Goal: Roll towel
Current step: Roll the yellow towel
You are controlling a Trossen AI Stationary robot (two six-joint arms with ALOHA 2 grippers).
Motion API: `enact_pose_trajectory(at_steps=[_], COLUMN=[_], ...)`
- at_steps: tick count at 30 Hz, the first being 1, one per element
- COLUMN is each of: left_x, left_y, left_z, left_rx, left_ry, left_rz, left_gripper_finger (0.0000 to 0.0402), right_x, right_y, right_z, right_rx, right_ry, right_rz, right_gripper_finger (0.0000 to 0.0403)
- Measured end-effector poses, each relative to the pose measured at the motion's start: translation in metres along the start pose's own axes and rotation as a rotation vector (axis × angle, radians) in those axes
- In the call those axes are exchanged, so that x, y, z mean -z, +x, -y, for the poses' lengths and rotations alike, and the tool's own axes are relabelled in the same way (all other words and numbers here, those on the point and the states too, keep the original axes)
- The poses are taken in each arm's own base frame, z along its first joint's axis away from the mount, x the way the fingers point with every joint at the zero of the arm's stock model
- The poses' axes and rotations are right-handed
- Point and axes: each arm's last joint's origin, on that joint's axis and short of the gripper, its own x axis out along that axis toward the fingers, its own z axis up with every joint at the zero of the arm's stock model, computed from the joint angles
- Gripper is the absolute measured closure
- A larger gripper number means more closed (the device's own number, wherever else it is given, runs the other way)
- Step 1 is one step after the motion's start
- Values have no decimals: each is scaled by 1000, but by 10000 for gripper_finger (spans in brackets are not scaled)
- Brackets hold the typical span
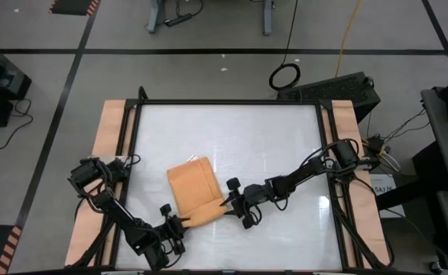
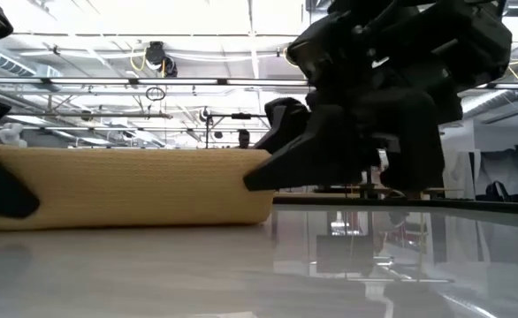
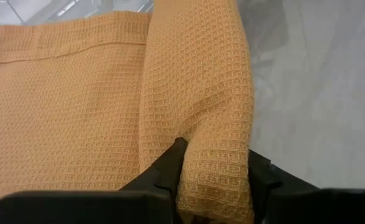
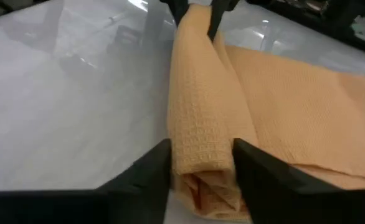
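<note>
Grey floor (image 1: 209, 72) with dark tape lines, cables.

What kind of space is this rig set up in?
Probably an industrial lab or workshop: striped hazard tape on the concrete floor, loose cables beside the table, and an open ceiling with pipes in the low view.

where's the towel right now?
High view: the towel lies on the white table, left of centre toward the near edge. Its rolled near end is pinched at one end by the left gripper, and the right gripper is closing around the other end.
</note>
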Motion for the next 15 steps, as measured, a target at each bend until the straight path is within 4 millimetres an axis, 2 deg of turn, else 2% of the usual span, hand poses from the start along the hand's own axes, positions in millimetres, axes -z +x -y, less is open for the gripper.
enact_pose_trajectory(at_steps=[7,10,15], left_x=[-2,-8,-30], left_y=[0,-2,-5], left_z=[2,2,-5], left_rx=[15,25,28], left_ry=[-30,-56,-119], left_rz=[16,22,44], left_gripper_finger=[301,301,301], right_x=[-3,-8,-15], right_y=[-4,-9,-22], right_z=[12,21,42], right_rx=[9,26,-13], right_ry=[147,218,267], right_rz=[9,13,8], right_gripper_finger=[385,386,391])
